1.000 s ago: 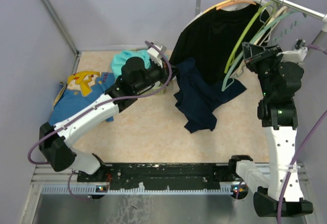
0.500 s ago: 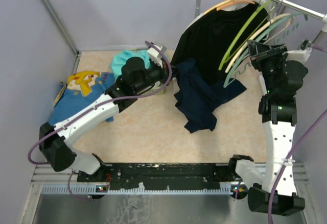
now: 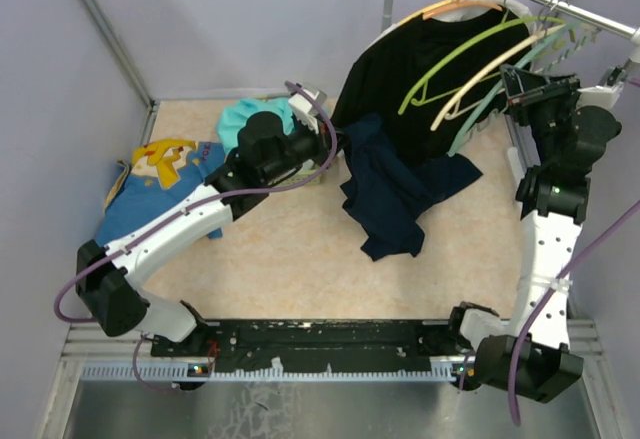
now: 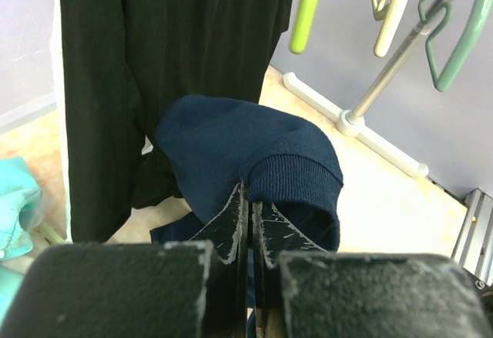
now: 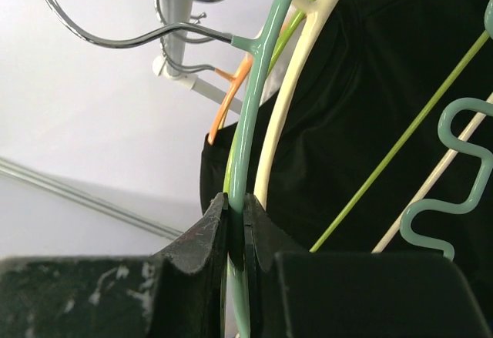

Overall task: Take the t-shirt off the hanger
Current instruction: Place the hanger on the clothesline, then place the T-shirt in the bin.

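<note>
Left wrist view: the left gripper (image 4: 249, 199) pinches shut on the ribbed collar (image 4: 296, 172) of the soft navy t-shirt (image 4: 231, 134), centre frame. Right wrist view: the upturned right gripper (image 5: 236, 209) clamps a slim teal plastic hanger (image 5: 260, 84).

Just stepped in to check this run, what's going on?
The left gripper has its fingers shut on the ribbed edge of a navy t-shirt that trails down onto the table. The right gripper is clamped on a teal hanger hooked on the rail, holding it tilted outward. A black t-shirt hangs on an orange hanger alongside.
</note>
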`<state>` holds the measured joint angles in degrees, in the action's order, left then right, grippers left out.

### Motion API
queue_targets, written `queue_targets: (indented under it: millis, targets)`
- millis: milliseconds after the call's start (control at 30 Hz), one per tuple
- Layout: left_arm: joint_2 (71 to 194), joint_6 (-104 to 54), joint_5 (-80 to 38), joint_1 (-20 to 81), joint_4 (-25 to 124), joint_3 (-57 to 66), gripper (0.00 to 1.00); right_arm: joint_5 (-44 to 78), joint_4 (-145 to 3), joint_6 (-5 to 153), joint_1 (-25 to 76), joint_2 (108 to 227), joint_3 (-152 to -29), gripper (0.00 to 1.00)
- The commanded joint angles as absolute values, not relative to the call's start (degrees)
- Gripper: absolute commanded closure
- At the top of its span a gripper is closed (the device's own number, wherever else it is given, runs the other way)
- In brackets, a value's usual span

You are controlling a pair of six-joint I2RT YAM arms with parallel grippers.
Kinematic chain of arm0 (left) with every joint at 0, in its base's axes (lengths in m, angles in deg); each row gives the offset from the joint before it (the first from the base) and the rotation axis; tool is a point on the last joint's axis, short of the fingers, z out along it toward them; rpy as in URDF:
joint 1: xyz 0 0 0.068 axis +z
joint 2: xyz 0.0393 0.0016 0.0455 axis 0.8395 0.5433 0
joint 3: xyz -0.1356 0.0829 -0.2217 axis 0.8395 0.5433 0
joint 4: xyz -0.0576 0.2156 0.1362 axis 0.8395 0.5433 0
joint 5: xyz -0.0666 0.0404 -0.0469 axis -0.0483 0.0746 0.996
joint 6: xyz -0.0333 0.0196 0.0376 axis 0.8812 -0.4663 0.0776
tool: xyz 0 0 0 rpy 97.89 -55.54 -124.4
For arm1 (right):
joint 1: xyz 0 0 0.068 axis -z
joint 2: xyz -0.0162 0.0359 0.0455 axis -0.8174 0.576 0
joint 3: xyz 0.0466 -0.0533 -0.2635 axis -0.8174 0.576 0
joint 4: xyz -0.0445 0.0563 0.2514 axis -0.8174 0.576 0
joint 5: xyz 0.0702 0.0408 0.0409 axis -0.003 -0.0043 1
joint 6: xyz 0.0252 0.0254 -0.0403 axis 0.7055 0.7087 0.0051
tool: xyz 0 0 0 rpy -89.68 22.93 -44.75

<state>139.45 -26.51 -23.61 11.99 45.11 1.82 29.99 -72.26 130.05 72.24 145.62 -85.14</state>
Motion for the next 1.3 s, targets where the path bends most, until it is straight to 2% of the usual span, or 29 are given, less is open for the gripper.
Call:
queue_targets:
  millis: [0, 167, 267, 467, 633, 833, 967, 1100, 1200, 1267]
  targets:
    - [135.57, -28.72, -19.69, 12.27, 41.97, 2.64, 1.0, 34.32, -80.09, 132.46, 74.54, 146.81, -88.06, 1.0]
    - [131.53, -31.13, -14.36, 12.27, 41.48, 2.71, 1.0, 36.2, -82.45, 135.37, 76.77, 149.61, -89.1, 1.0]
    - [128.28, -32.93, -15.31, 12.39, 43.84, 1.9, 1.0, 36.93, -83.1, 136.13, 76.97, 150.91, -89.26, 1.0]
    - [124.54, -35.91, -24.07, 12.82, 51.57, -2.76, 1.0, 37.36, -84.07, 136.82, 77.91, 151.89, -88.47, 1.0]
    - [124.92, -37.0, -36.7, 14.12, 56.44, -9.79, 1.0, 37.93, -82.82, 135.89, 77.94, 151.35, -88.03, 0.99]
    - [133.23, -40.71, -45.23, 17.54, 57.43, -26.93, 1.0, 37.44, -78.63, 131.54, 77.94, 148.3, -86.32, 0.63]
    - [139.15, -45.57, -48.7, 19.01, 51.42, -33.95, 1.0, 37.64, -76.71, 129.62, 77.96, 146.46, -84.92, 0.5]
    - [144.64, -51.26, -53.84, 20.03, 47.84, -41.51, 1.0, 39.02, -75.77, 128.77, 77.97, 145.42, -84.32, 0.44]
    - [145.98, -55.4, -56.73, 20.75, 41.27, -41.63, 1.0, 39.35, -73.96, 127.02, 77.99, 144.78, -85.22, 0.36]
    - [146.74, -57.34, -56.57, 21.63, 36.76, -41.21, 1.0, 39.86, -73.79, 126.38, 77.95, 144.41, -85.55, 0.35]
